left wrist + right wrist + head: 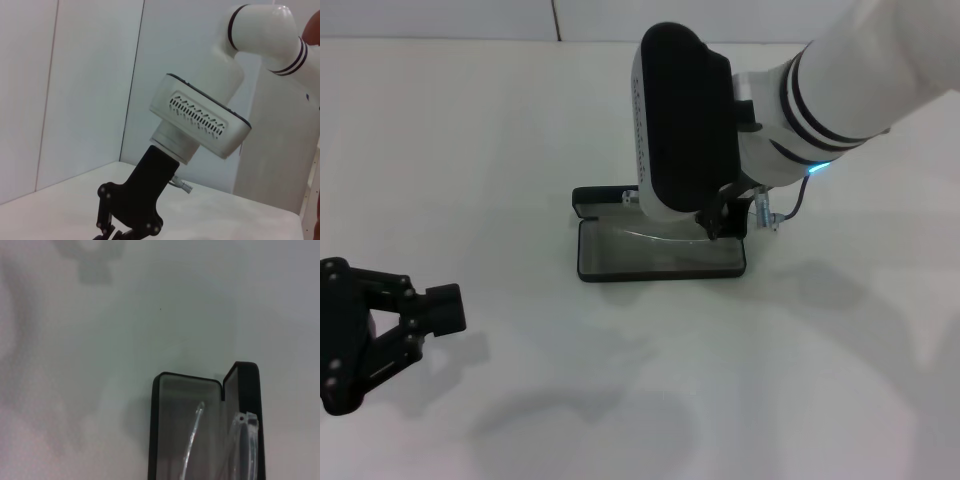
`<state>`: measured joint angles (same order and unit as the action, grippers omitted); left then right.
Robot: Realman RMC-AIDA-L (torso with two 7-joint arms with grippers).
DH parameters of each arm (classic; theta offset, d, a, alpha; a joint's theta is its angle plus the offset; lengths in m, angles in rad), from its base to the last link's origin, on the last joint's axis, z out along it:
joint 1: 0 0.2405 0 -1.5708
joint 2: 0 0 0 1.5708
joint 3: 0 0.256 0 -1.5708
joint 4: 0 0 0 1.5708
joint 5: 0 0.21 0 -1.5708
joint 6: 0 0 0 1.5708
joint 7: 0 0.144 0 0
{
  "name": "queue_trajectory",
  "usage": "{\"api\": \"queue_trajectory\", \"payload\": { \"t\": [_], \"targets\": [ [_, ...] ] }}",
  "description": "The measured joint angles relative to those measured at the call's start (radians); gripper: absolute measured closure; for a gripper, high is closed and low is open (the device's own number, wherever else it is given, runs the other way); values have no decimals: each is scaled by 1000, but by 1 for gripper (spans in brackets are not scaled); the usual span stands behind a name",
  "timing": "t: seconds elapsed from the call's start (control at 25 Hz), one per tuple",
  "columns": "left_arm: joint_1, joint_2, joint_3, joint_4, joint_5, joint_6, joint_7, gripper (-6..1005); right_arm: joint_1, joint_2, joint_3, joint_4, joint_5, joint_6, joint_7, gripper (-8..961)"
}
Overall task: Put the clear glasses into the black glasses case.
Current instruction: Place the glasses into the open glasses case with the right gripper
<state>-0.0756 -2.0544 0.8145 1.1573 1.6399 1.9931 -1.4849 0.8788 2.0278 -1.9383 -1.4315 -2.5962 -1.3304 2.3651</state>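
Observation:
The black glasses case (660, 268) lies open in the middle of the table, grey lining up, its lid (598, 199) at the far side. The clear glasses (651, 236) hang low over the tray, a thin pale arc in the head view. In the right wrist view a clear temple arm (193, 439) and the lens edge (242, 436) hang above the case (155, 430). My right gripper (720, 224) hangs right over the case's right half, at the glasses. My left gripper (442, 308) is parked at the near left of the table, shut and empty.
The white table (470, 150) runs flat all around the case, with only arm shadows on it. A white wall stands behind. The left wrist view shows my right arm (200, 120) from the side.

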Motion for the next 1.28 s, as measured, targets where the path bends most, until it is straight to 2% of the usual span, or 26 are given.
{"api": "queue_trajectory", "payload": {
  "t": [0.64, 1.28],
  "targets": [
    [-21, 2, 0, -28, 1, -2, 0, 896, 1, 0, -70, 27, -5, 72, 0, 901],
    [-24, 1, 0, -35, 2, -4, 3, 896, 0, 0, -77, 18, -5, 74, 8, 900]
  ]
}}
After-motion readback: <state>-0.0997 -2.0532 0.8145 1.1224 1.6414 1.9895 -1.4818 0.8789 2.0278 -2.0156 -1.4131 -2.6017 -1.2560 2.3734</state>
